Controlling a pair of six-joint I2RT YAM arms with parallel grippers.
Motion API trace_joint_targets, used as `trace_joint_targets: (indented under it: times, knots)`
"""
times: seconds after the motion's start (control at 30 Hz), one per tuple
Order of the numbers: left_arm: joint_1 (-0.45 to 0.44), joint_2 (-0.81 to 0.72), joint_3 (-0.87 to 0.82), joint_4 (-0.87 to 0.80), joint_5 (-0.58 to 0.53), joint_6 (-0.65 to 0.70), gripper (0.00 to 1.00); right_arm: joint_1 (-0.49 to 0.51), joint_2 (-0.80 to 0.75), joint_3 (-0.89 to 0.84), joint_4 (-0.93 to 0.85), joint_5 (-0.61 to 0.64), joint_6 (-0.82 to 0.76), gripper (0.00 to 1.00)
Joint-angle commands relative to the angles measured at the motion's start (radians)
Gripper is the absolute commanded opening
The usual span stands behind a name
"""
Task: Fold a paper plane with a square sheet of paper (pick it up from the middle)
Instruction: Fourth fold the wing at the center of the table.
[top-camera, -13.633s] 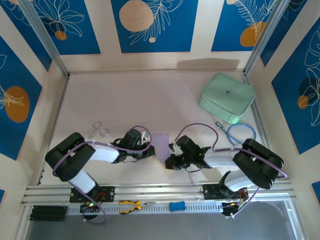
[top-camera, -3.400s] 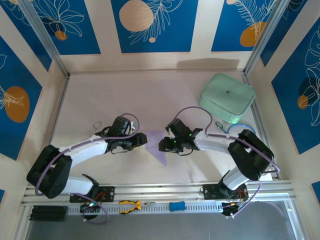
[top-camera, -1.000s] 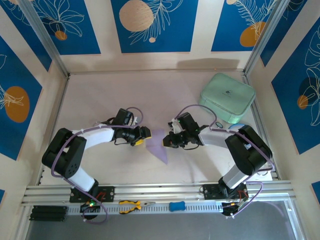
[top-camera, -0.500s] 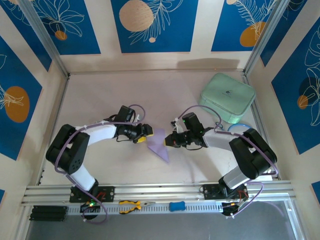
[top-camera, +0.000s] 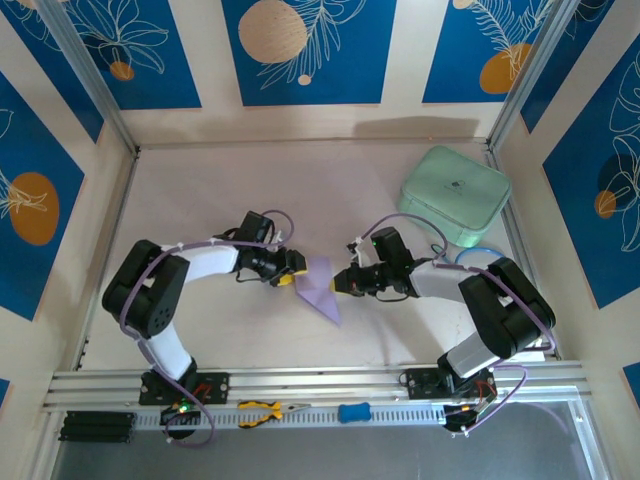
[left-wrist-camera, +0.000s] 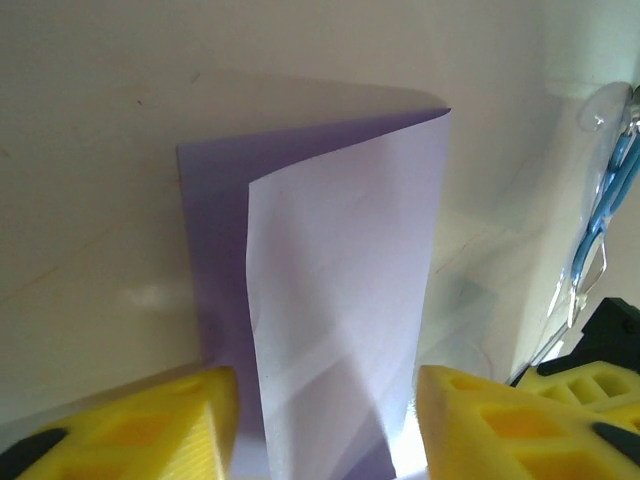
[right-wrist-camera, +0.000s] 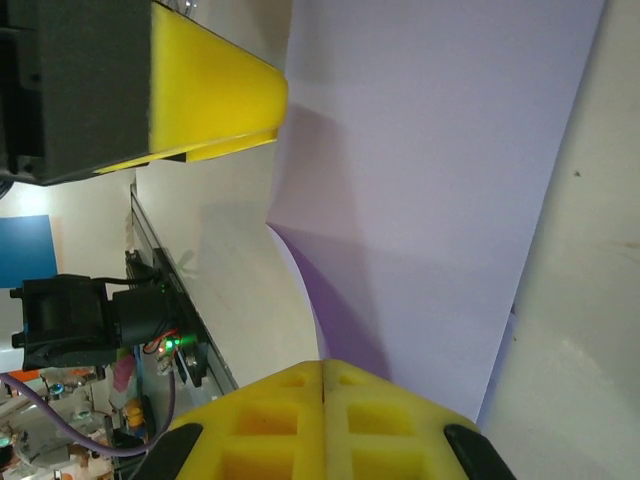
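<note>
That thin pale lavender paper sheet (top-camera: 318, 288) has its flap standing loose. The right hand is pinching the sheet, but the left hand (top-camera: 287, 274) is half open, holding nothing, so the fold could spring back.

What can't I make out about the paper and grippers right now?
- Top external: whether the left gripper or right gripper touches the paper sheet; too small.
- Left wrist: the sheet's near edge, cut off by the frame bottom.
- Right wrist: most of the lower layer, hidden under the raised flap.
- Left wrist: the blue object at right, blurred and cut off.
</note>
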Motion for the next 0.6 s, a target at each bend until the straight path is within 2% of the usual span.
trace_joint_targets:
  times: [0.0, 0.13, 0.23, 0.33, 0.4, 0.57]
  knots:
    - [0.009, 0.021, 0.019, 0.042, 0.045, -0.015, 0.41, -0.012, -0.015, -0.016, 0.026, -0.045, 0.004, 0.05]
    - [0.01, 0.014, 0.015, 0.068, 0.042, -0.023, 0.29, -0.024, -0.009, -0.023, 0.025, -0.048, -0.002, 0.05]
    - [0.009, 0.017, 0.013, 0.083, 0.039, -0.03, 0.16, -0.03, -0.008, -0.023, 0.009, -0.043, -0.009, 0.09]
    - [0.01, 0.002, -0.006, 0.101, 0.012, -0.046, 0.07, -0.027, -0.034, -0.006, -0.071, 0.011, -0.025, 0.21]
    - [0.009, -0.013, -0.019, 0.102, -0.017, -0.063, 0.05, -0.01, -0.079, 0.008, -0.14, 0.082, -0.033, 0.36]
    - [0.008, -0.072, -0.084, 0.162, -0.078, -0.144, 0.02, 0.088, -0.249, 0.003, -0.265, 0.391, -0.049, 0.51]
